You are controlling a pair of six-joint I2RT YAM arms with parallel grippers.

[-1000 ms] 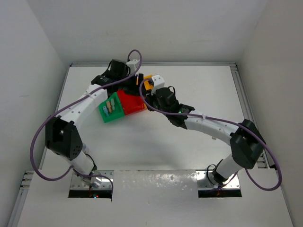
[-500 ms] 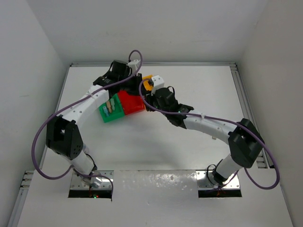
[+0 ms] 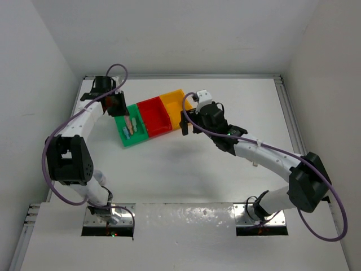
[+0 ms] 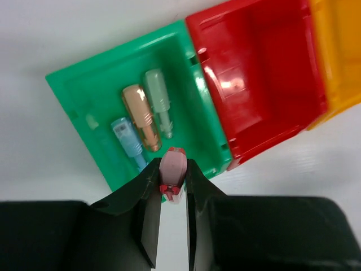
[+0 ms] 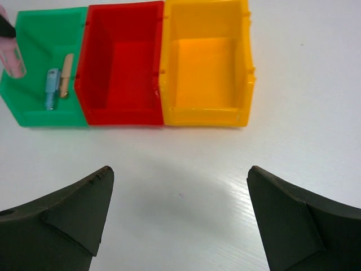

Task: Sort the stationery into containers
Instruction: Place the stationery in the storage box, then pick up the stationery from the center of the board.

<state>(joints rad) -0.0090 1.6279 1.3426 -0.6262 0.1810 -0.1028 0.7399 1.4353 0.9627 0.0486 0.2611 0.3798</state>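
Note:
The containers stand joined in a row: green bin (image 3: 125,137), red bin (image 3: 155,117), yellow-orange bin (image 3: 174,101). In the green bin (image 4: 84,79) lie a bluish stick (image 4: 128,142), a tan stick (image 4: 142,117) and a pale green stick (image 4: 158,101). The red bin (image 5: 121,56) and yellow-orange bin (image 5: 206,62) show bare floors. My left gripper (image 3: 119,107) is over the green bin's far left edge. It is shut on a small pink piece (image 4: 173,168) with a red end. My right gripper (image 5: 180,175) stands open over bare table on the near side of the bins, holding nothing.
The white table (image 3: 225,164) is walled at the back and on both sides. The right arm (image 3: 265,155) curves across the right half. The left arm (image 3: 79,121) runs up the left side, with its cable looping above.
The left arm shut on the pink piece over the red and yellow-orange bins, then swung left to the green bin's left edge. The right gripper opened and drew back from the bins.

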